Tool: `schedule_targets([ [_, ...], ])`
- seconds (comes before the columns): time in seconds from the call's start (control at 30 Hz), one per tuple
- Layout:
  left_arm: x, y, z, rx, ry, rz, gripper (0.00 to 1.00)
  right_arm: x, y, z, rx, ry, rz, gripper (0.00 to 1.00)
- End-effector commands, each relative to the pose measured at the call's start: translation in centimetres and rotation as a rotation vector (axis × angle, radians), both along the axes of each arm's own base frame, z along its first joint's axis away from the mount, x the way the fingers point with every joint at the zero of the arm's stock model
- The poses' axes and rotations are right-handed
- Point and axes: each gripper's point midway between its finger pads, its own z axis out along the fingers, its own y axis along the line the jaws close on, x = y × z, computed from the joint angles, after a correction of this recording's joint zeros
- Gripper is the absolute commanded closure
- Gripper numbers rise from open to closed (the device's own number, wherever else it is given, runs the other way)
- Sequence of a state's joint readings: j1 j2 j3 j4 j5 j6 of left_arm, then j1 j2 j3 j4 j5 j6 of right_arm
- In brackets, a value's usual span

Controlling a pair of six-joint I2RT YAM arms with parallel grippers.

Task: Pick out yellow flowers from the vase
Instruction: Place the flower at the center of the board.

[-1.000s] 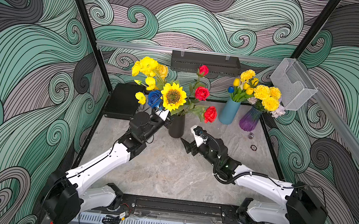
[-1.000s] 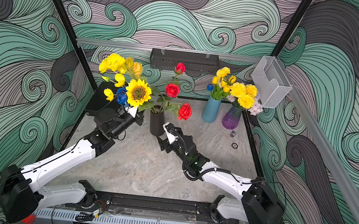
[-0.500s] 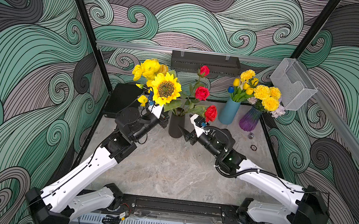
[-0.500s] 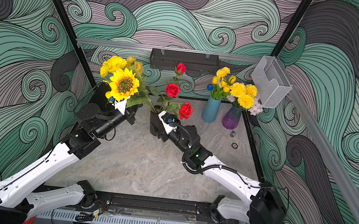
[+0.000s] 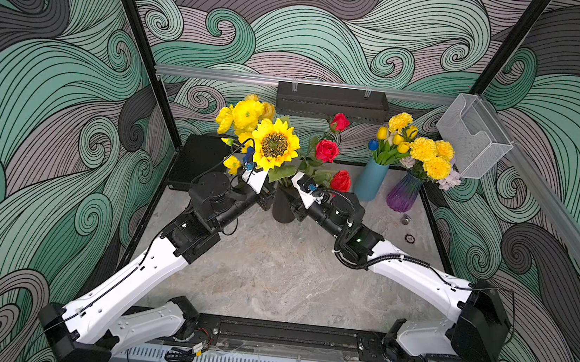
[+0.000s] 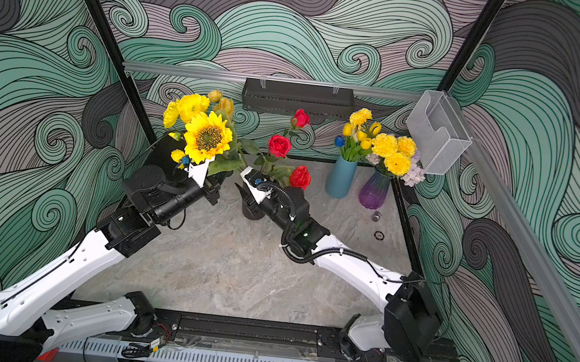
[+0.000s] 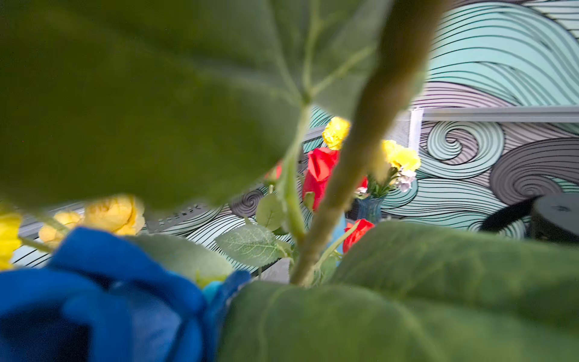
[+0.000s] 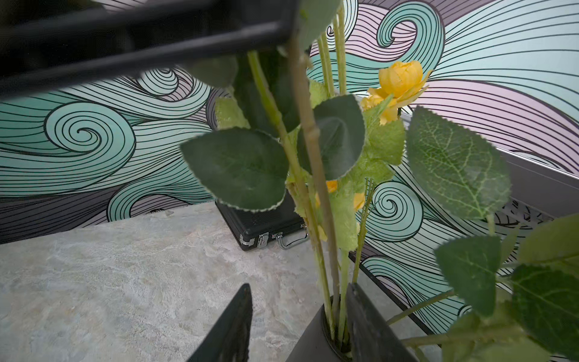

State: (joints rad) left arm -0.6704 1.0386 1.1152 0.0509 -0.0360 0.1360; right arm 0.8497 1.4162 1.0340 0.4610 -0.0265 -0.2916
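Step in hand, as judged: drawing the sunflower (image 5: 275, 144) out of the black vase (image 5: 282, 208). The left gripper (image 5: 265, 197) is clamped on its stem just under the head, well above the vase rim. The right gripper (image 8: 299, 286) is part open and is at the stems, above the vase rim. Advice: close the right fingers on the sunflower's stem, below the left gripper, then lift the stem straight up, slowly, so the leaves of the red roses (image 5: 327, 150) do not snag.
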Motion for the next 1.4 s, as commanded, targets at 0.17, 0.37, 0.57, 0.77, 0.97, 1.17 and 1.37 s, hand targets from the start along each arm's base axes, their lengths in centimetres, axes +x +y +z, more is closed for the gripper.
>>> schedule_targets([
  [0.17, 1.2, -0.6, -1.2, -0.023, 0.089, 0.024, 1.00, 0.3, -1.1, -0.2, 0.008, -0.001, -0.040, 0.49],
  [0.37, 0.0, -0.8, -0.3, -0.068, 0.120, -0.031, 1.00, 0.9, -2.3, 0.0, 0.023, 0.010, -0.049, 0.59],
  [0.57, -1.0, -1.8, -0.6, -0.058, 0.146, -0.108, 1.00, 1.2, -2.6, 0.4, 0.036, 0.012, -0.047, 0.64],
  [0.77, -1.1, -2.7, -0.9, -0.049, 0.161, -0.140, 1.00, 1.1, -2.4, 0.4, 0.034, 0.015, -0.032, 0.68],
  [0.97, -1.8, -2.5, 0.3, -0.069, 0.138, -0.155, 1.00, 1.3, -2.3, 0.0, 0.017, 0.018, -0.037, 0.71],
  [1.17, -2.4, -2.4, 1.4, -0.084, 0.125, -0.171, 1.00, 2.1, -1.9, -0.2, 0.007, 0.015, -0.050, 0.73],
  [1.37, -2.6, -2.4, 1.5, -0.086, 0.127, -0.172, 1.00, 3.0, -1.5, -0.2, -0.005, 0.009, -0.068, 0.74],
])
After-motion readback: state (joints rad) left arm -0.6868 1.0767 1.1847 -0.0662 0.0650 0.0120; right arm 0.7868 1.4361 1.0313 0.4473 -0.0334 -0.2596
